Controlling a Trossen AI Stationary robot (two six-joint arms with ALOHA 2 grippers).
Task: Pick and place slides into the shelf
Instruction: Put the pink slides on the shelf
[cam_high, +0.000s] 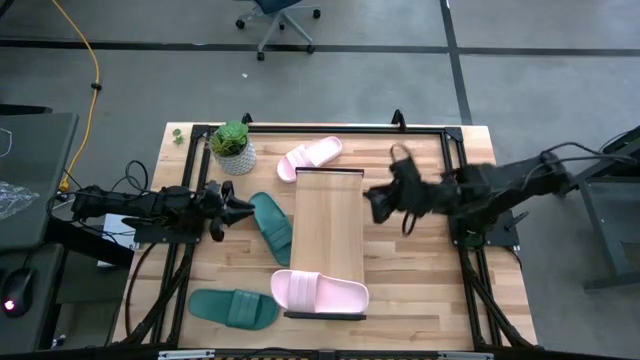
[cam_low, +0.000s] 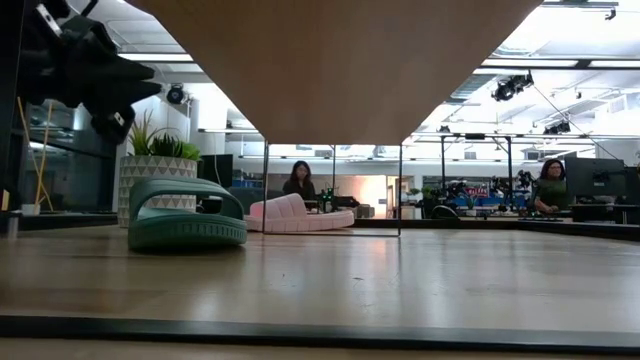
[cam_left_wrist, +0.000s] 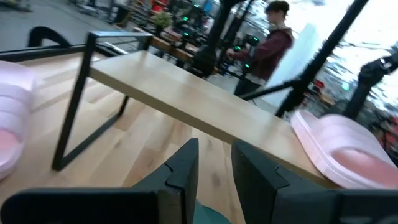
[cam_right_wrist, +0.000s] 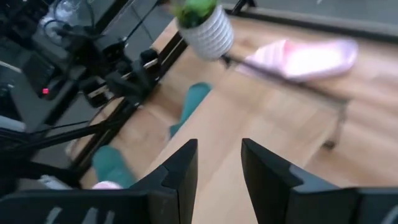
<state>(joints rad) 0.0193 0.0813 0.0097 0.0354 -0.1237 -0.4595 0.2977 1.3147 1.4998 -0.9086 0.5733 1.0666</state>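
Observation:
The shelf (cam_high: 328, 225) is a light-wood board on a thin black frame, running near to far at mid-table. One pink slide (cam_high: 320, 292) lies across its near end. The other pink slide (cam_high: 310, 157) rests on the table by the shelf's far end. One teal slide (cam_high: 271, 226) lies sole-down on the table left of the shelf, and the second teal slide (cam_high: 232, 307) sits at the near left. My left gripper (cam_high: 240, 210) is open, just left of the first teal slide (cam_low: 185, 215) and above it. My right gripper (cam_high: 380, 200) is open and holds nothing, by the shelf's right edge.
A potted plant (cam_high: 233, 148) in a white pot stands at the far left of the table, close to the left gripper. Black frame rails run along the table's left and right sides. People sit in the room beyond the table.

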